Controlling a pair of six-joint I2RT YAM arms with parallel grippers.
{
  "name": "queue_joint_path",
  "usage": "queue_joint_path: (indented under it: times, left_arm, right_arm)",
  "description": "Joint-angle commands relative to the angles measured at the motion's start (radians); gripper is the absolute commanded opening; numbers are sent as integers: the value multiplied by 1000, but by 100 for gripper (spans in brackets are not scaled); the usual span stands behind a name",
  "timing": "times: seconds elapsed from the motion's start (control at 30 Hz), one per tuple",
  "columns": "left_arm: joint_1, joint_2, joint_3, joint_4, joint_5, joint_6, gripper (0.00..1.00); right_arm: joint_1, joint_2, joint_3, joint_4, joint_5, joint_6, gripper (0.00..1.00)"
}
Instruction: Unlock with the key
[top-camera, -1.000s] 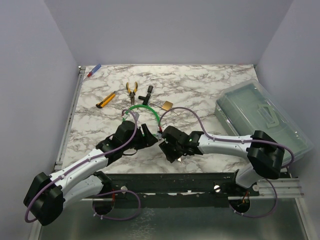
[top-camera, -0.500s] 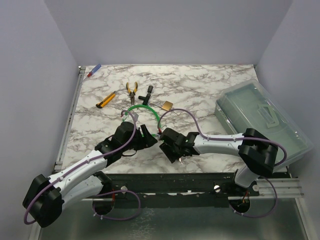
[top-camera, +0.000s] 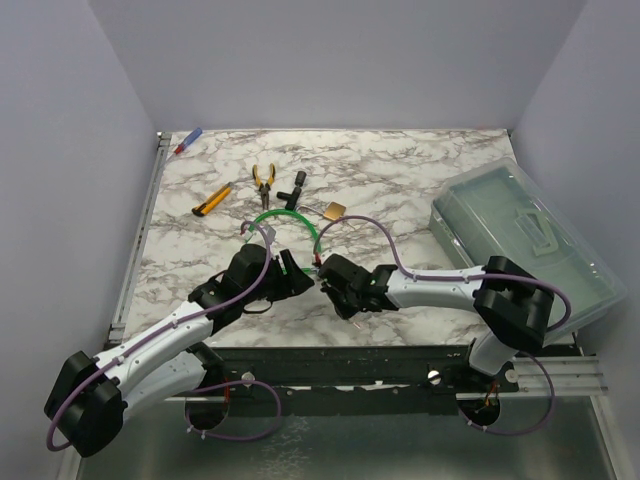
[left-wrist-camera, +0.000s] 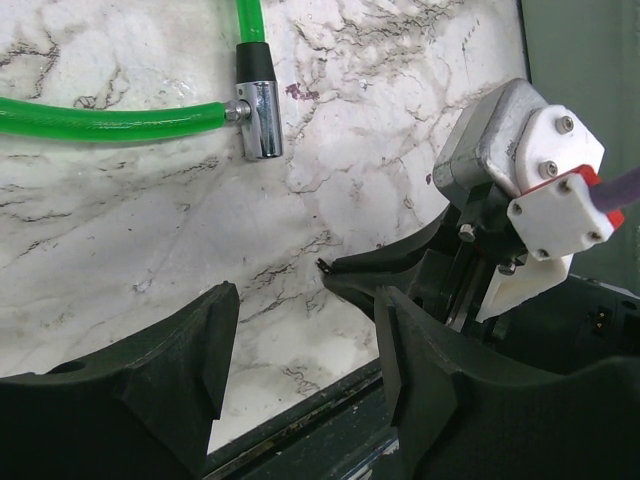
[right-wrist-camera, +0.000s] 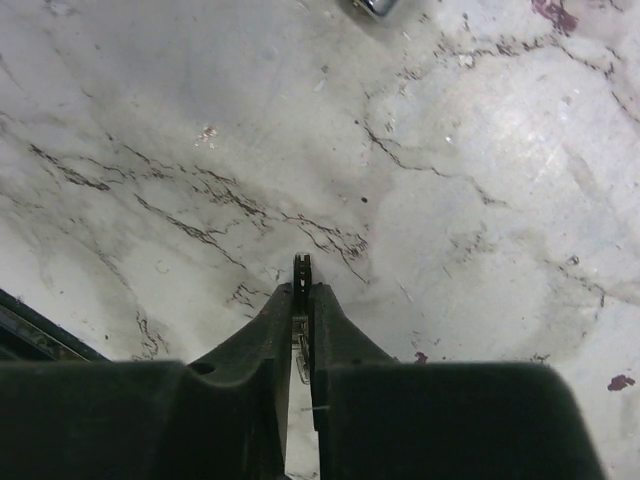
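— Well, what is the right gripper (right-wrist-camera: 301, 290) doing?

— It is pressing its two fingers together on a thin dark sliver of metal that is poking out just past the fingertips. That is looking like the key (right-wrist-camera: 301, 265), though only its edge is showing. The gripper is hanging low over the marble table (top-camera: 420, 170), on the near side of the cable lock (top-camera: 290, 214).

— And the other one?

— The left gripper (left-wrist-camera: 305, 305) is standing with its fingers apart, holding nothing. It is just beside the right one, also on the near side of the cable lock.

— Where is the keyhole sitting?

— The lock barrel (left-wrist-camera: 257, 118), chrome with a black collar, is lying on the table at the end of the cable lock's loop closest to the right gripper. The green cable (left-wrist-camera: 110, 115) is joining it there. The keyway itself is not showing.

— How is the key likely handling?

— It is probably behaving as a light, stiff, slick little blade. It is liable to twist or slip between the pads if it is pushed off-axis. Pinching it by the bow and leaving the blade free is looking like the sound hold.

— And the lock?

— The cable is seeming springy and the barrel light, so the barrel is probably going to skid or roll under a push. The left gripper is best taking it across its chrome body, clear of the keyway end.
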Motion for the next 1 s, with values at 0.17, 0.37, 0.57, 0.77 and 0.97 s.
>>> queue_joint_path:
  times: [0.17,0.37,0.57,0.77,0.97]
  left_arm:
    - [-3,-12,-11,-1,-17,-3,62]
    - [-3,-15,-15,0,-15,-2,62]
    - [-3,-10,-12,-1,-8,3,62]
    - [-2,-8,-14,0,-13,-3,62]
    - [-3,4,-15,2,-10,-5,62]
  right_arm:
    - [2,107,-35,1,-87,44,0]
    - [2,49,-57,52,-85,68,0]
    - [2,-41,-92,81,-49,80,0]
    - [2,-98,-106,89,-32,95,0]
    - [2,-116,-94,60,-23,109,0]
